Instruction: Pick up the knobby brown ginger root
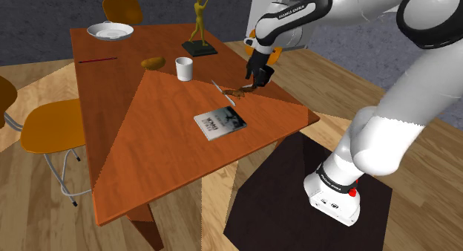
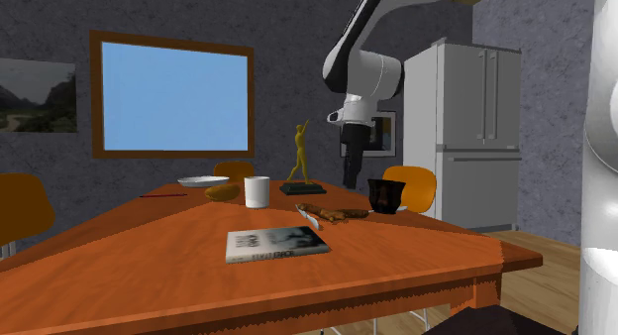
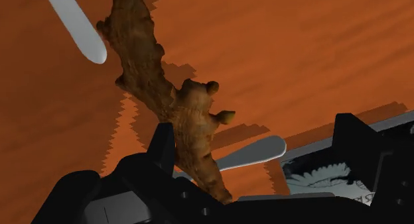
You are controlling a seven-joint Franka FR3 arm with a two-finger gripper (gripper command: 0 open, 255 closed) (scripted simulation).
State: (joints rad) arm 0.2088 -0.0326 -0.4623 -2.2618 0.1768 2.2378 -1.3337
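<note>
End effector (image 1: 258, 82) points down, fingers (image 3: 163, 146) apart.

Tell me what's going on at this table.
The arm has its gripper low over the ginger, which lies on the table. The fingers stand apart with the root's near end between them, close to one finger, so nothing is gripped yet. The ginger is not lifted. A book and a cup sit nearby.
</note>
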